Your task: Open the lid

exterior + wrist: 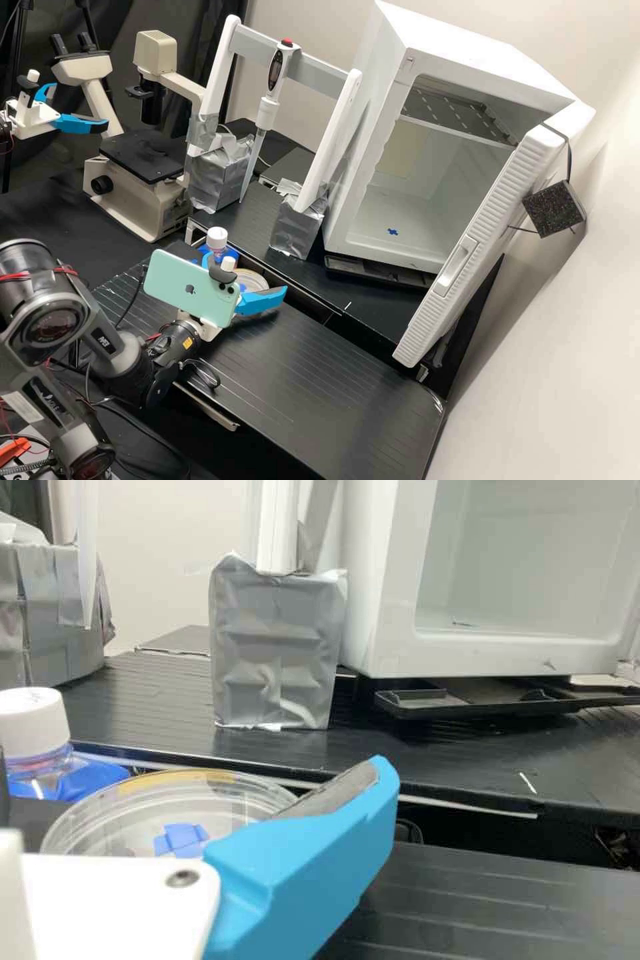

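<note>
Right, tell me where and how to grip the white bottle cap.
Grip the cap by its opposite sides, probably coming from above: it is round and tops the upright bottle, standing higher than the blue holder around the bottle's lower part.

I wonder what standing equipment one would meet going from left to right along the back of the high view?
Microscope, left silver-taped block, pipette, right silver-taped block, open white cabinet.
</note>
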{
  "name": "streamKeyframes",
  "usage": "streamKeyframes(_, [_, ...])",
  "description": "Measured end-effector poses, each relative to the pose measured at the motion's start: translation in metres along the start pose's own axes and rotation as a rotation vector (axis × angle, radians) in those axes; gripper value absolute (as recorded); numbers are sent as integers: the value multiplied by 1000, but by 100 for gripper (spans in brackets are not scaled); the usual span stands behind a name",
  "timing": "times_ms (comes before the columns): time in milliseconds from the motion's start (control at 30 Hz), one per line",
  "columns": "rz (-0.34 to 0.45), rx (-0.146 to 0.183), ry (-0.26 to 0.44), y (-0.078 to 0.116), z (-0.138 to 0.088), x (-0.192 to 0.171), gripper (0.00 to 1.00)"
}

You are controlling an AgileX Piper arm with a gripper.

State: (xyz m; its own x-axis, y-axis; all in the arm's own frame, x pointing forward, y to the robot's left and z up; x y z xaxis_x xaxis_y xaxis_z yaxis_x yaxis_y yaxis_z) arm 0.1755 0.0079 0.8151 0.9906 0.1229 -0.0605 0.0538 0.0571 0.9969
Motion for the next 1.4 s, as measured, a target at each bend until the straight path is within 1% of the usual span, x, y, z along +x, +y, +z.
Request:
streamKeyframes(100, [-2, -15, -6, 2, 3, -2, 100])
streamKeyframes(233, [-1, 0, -17, 5, 7, -4, 100])
streamKeyframes(433, [8, 1, 3, 10, 4, -8, 100])
streamKeyframes(600, [-7, 8, 14, 7, 2, -6, 100])
streamKeyframes(667, [-20, 15, 16, 4, 2, -5, 100])
streamKeyframes(733, [-20, 14, 5, 3, 4, -4, 100])
streamKeyframes(900, [-13, 23, -19, 3, 8, -3, 100])
streamKeyframes(1100, [3, 22, -37, 6, 11, -4, 100])
streamKeyframes(1333, [8, 25, -39, 7, 11, -5, 100])
streamKeyframes(1367, [6, 26, -37, 6, 11, -4, 0])
streamKeyframes(1400, [3, 26, -34, 6, 10, -4, 0])
